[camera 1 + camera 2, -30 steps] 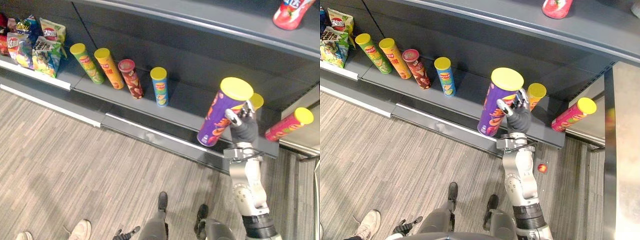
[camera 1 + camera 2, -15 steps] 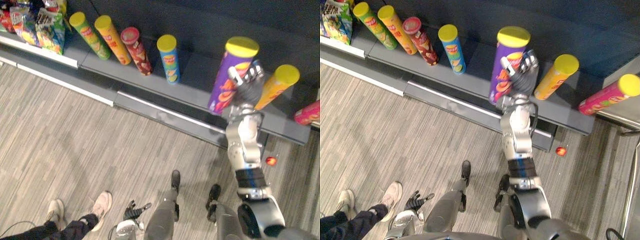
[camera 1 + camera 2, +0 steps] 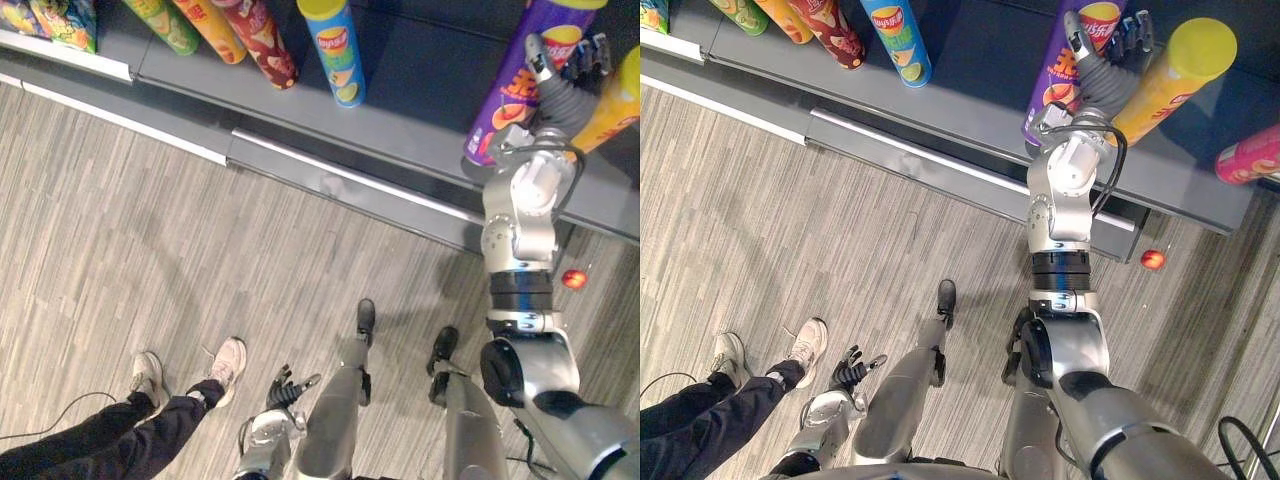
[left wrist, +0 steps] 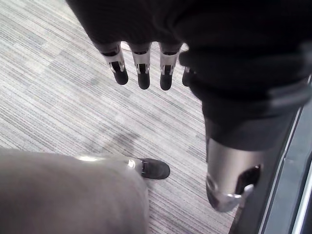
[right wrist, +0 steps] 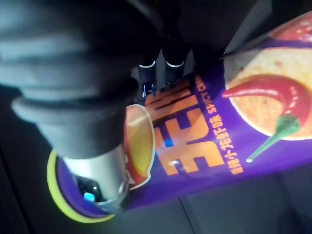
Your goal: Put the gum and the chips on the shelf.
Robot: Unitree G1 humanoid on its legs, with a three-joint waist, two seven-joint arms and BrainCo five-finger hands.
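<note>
**Left hand** [image 4: 141, 68]: hung low beside the body above the grey wood-grain floor [image 3: 150, 220]. The fingers are straight and relaxed, and nothing is held. A person's dark-trousered legs and pale shoes [image 3: 228, 360] are seen near it.

**Dark grey shelf** [image 3: 410, 110]: from the left it is stocked with colourful snack bags [image 3: 60, 15], a green can [image 3: 170, 20], an orange can [image 3: 215, 25], a dark red can [image 3: 265, 45] and a blue cylindrical can with a yellow lid [image 3: 335, 50]. The cans are upright and spaced apart.

**Right hand** [image 3: 1108, 75]: the arm is extended forward to the shelf. Thumb and fingers are curled round opposite sides of the tall purple cylindrical chip can [image 3: 505, 100]. Its base is at the shelf board, but contact there cannot be told.

Just beside it on the right are an orange-yellow can with a yellow lid [image 3: 1170, 75] and, further right, a pink can [image 3: 1252, 160]. A small red ball [image 3: 573, 279] is seen on the floor below the shelf edge.
</note>
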